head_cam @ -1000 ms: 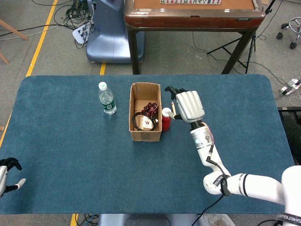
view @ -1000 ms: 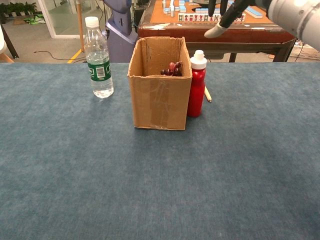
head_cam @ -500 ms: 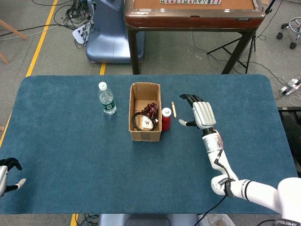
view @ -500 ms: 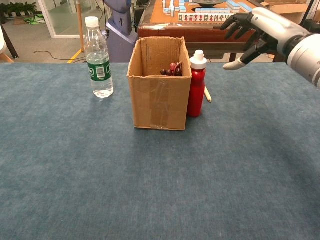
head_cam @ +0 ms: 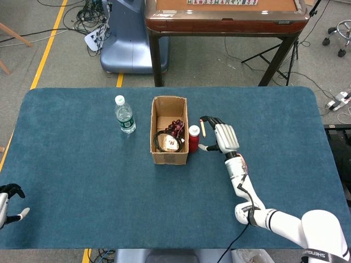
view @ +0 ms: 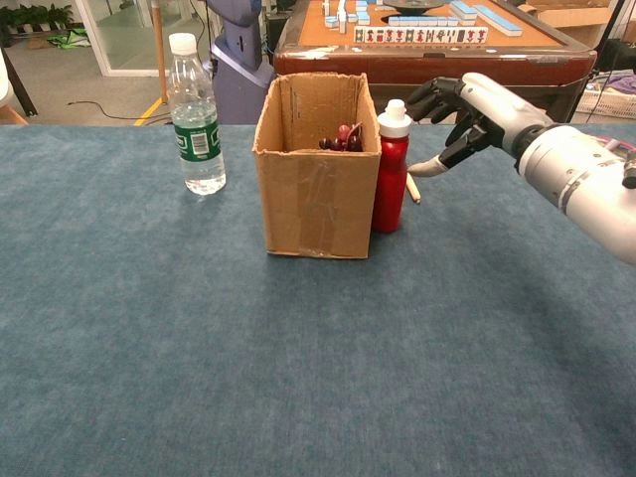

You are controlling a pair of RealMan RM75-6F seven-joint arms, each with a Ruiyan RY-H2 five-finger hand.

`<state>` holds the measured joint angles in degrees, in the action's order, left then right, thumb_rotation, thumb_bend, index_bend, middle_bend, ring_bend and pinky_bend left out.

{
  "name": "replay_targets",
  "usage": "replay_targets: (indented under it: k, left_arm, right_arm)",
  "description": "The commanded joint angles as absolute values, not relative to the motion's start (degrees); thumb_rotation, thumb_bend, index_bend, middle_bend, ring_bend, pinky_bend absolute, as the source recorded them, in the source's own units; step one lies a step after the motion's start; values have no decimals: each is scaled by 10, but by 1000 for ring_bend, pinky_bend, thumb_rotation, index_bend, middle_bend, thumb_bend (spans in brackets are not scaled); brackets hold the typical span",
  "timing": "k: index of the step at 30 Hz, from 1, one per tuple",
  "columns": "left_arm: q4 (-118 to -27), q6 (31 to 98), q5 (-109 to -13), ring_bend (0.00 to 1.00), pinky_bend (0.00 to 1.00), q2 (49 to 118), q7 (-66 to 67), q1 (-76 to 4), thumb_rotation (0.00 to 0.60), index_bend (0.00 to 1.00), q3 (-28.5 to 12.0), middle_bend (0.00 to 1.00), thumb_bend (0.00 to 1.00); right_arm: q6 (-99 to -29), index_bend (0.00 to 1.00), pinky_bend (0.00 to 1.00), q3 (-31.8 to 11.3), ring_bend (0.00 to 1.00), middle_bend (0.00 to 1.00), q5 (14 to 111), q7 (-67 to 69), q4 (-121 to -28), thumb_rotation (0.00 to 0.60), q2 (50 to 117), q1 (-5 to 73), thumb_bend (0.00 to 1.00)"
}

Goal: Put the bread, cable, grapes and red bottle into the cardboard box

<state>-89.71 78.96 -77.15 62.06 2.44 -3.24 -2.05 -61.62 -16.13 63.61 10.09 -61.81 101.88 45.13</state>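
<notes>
Reaching in from the right, your right hand (head_cam: 221,137) hangs just beside the red bottle (head_cam: 193,139), fingers spread wide and holding nothing. From the chest view the same hand (view: 465,111) sits a little above the level of the bottle's white cap (view: 395,118), with the thumb pointing toward the bottle and no visible gap between them.

The red bottle (view: 390,171) stands upright on the blue table (head_cam: 82,175), pressed against the right wall of the cardboard box (head_cam: 169,158), outside it. A small pencil-like stick (head_cam: 202,127) lies on the table just behind the bottle, under your fingers.

Inside the box you can see the dark red grapes (head_cam: 175,126) toward the middle, the black cable (head_cam: 161,140) coiled nearer the front, and a pale item with a red mark (head_cam: 172,144) resting on the cable; whether that is the bread you cannot tell from these views. In the chest view only the grapes (view: 344,137) peek over the rim of the box (view: 313,194).

A clear water bottle (head_cam: 125,115) with a green label stands upright well to the left of the box.

Your left hand (head_cam: 9,203) shows only at the lower left edge of the head view, over the table's left part, fingers apart and holding nothing.
</notes>
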Motion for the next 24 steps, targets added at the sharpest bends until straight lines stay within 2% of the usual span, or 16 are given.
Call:
replay_targets:
  k: [1,24]
  left_arm:
    - [-897,790,-772,273,540,620,24,-32,600,493,-20,331,151]
    - [-899,790,-773,273,540,618,20,-32,600,493,-20,331,151]
  right_arm:
    - [-608,233,370,-168,210,265,644,113,-604,600,1031,454,0]
    - [-570,233,370,-186,218,319,686,204,-502,600,1098,466,0]
